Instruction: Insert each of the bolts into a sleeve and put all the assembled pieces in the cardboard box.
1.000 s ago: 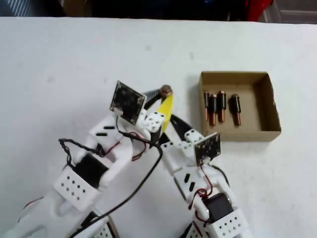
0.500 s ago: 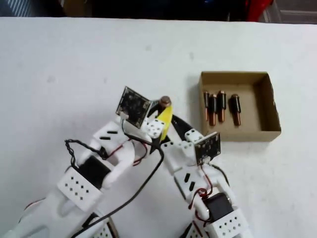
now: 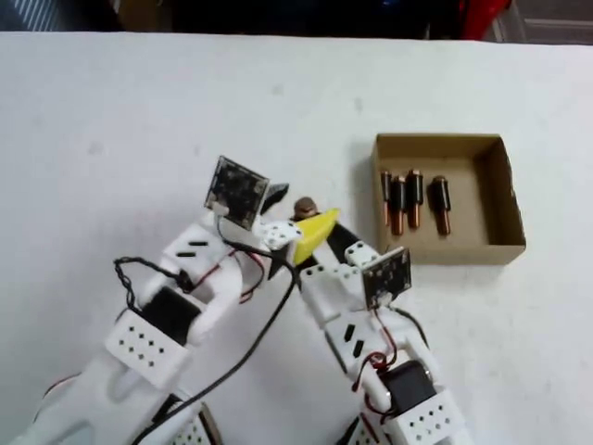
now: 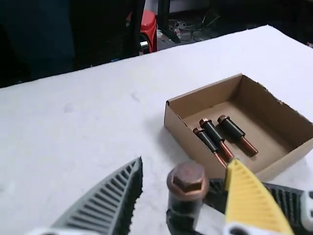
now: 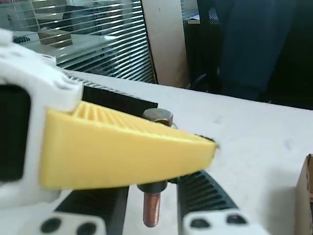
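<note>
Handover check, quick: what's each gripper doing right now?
Left gripper: open, jaws either side of the bolt.
Right gripper: gripping the bolt.

"What does everything rest on?"

"A white table (image 3: 139,111), matt, with a few faint grey marks on it."

"And past its far edge?"

"A dark room, mostly. A red object (image 3: 484,17) stands toward the right, and slatted window blinds (image 5: 88,39) hang toward the left, with a pale beige upright (image 5: 161,44) just beside them."
</note>
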